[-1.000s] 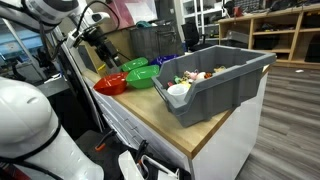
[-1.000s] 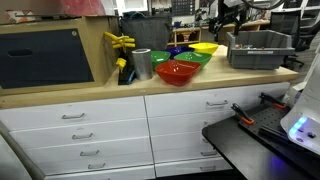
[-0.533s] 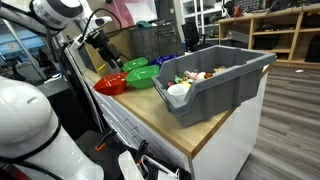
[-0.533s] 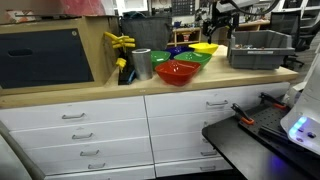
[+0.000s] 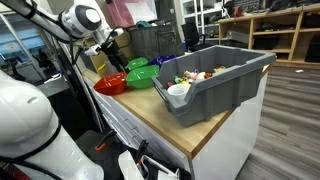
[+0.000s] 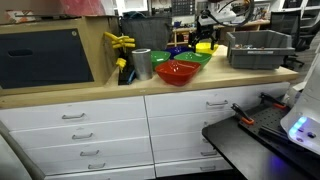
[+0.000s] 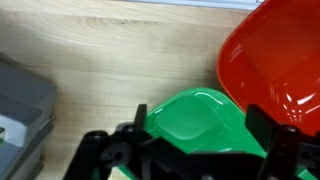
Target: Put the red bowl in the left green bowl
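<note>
The red bowl (image 5: 110, 85) sits on the wooden counter near its front edge, and also shows in an exterior view (image 6: 178, 71) and at the wrist view's upper right (image 7: 275, 60). Two green bowls stand next to it, one close beside it (image 5: 142, 78) and one behind that (image 5: 135, 65); they overlap in an exterior view (image 6: 196, 59). My gripper (image 5: 110, 44) hangs open and empty above the bowls. In the wrist view its fingers (image 7: 200, 125) straddle a green bowl (image 7: 195, 115) beside the red one; I cannot tell which green bowl it is.
A big grey bin (image 5: 215, 80) of mixed items fills one end of the counter, its corner showing in the wrist view (image 7: 20, 100). A yellow bowl (image 6: 205, 47), a metal cup (image 6: 141, 64) and a yellow tool (image 6: 120, 42) stand near the bowls. A dark crate (image 5: 150, 40) is behind.
The arm has swung over the bowls, bringing the gripper from beyond them to above a green bowl. The bowls have not moved.
</note>
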Motion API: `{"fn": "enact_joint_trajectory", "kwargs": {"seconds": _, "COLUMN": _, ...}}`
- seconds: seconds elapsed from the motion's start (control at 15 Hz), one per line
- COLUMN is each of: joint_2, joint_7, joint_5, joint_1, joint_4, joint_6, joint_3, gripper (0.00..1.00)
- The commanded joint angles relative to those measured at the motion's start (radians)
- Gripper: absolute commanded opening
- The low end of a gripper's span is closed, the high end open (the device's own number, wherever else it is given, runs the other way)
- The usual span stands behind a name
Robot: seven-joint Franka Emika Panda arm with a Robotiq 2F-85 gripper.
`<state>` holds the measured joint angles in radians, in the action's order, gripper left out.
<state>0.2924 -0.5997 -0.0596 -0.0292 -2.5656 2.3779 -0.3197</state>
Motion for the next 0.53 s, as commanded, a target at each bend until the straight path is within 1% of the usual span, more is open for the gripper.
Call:
{"fn": "enact_joint_trajectory", "kwargs": {"seconds": 0.0, "joint_2": -0.156, "joint_7": -0.027, "joint_5": 0.025, "joint_1": 0.036, "joint_4": 0.107, "joint_6": 0.033, "joint_3": 0.036, "gripper": 1.0}}
{"fn": "enact_joint_trajectory", "kwargs": {"seconds": 0.2, "joint_2": -0.204, "joint_7": 0.0, "joint_5": 0.109, "joint_1": 0.103, "joint_4": 0.165, "joint_6": -0.001, "joint_3": 0.05, "gripper": 1.0}}
{"fn": "enact_joint_trajectory", "kwargs": {"seconds": 0.47, "joint_2": -0.235, "joint_7": 0.015, "joint_5": 0.166, "joint_1": 0.164, "joint_4": 0.23, "joint_6": -0.028, "joint_3": 0.054, "gripper": 1.0}}
